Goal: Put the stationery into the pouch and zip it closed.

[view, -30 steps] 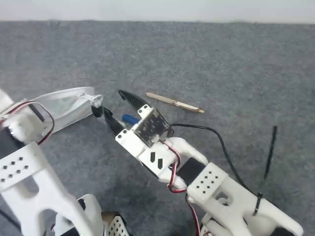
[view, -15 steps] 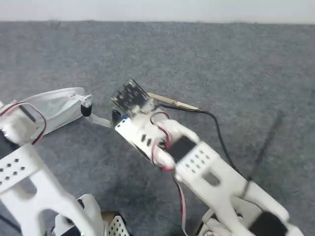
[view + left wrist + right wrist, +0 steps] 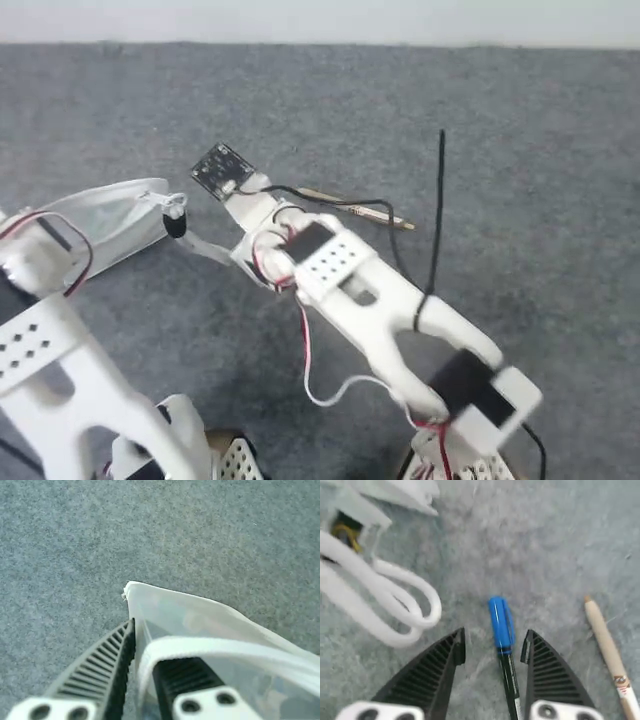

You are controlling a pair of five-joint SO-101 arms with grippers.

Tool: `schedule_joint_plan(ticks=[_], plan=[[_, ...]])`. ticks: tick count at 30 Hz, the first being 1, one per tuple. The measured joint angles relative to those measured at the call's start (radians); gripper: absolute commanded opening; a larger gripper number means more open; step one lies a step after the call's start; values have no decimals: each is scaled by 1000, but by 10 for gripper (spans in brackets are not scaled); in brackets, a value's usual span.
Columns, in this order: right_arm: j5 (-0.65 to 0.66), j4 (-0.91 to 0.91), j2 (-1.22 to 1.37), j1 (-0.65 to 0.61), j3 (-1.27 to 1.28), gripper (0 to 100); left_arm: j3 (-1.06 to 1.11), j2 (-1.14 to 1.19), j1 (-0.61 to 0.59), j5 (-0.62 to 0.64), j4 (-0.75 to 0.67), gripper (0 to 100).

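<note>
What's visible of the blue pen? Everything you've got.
The pen has a blue cap with a clip and a slim black barrel, plastic by the look. It lies flat on the grey mat, cap pointing away from the right gripper, between its open jaws and not clamped. The barrel runs close to one jaw; contact there is unclear. A pencil lies beside it, apart.

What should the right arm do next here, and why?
Probably lower the right end effector and close it on the blue pen. Its open jaws straddle the pen, which lies ungripped on the carpet. The left end effector holds the pouch by its rim, ready to receive it.
</note>
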Motion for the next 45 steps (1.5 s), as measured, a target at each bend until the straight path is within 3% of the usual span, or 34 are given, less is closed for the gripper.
schedule_joint_plan(ticks=[6,16,23,32,41,45], plan=[[0,144,173,17,-175,173,0,0,0,0,0,11],[0,173,404,40,-342,172,0,0,0,0,0,11],[0,173,483,46,-402,3,0,0,0,0,0,11],[3,173,517,49,-436,6,0,0,0,0,0,11],[-64,173,517,49,-436,6,0,0,0,0,0,11],[-160,173,520,52,-463,6,0,0,18,0,0,11]])
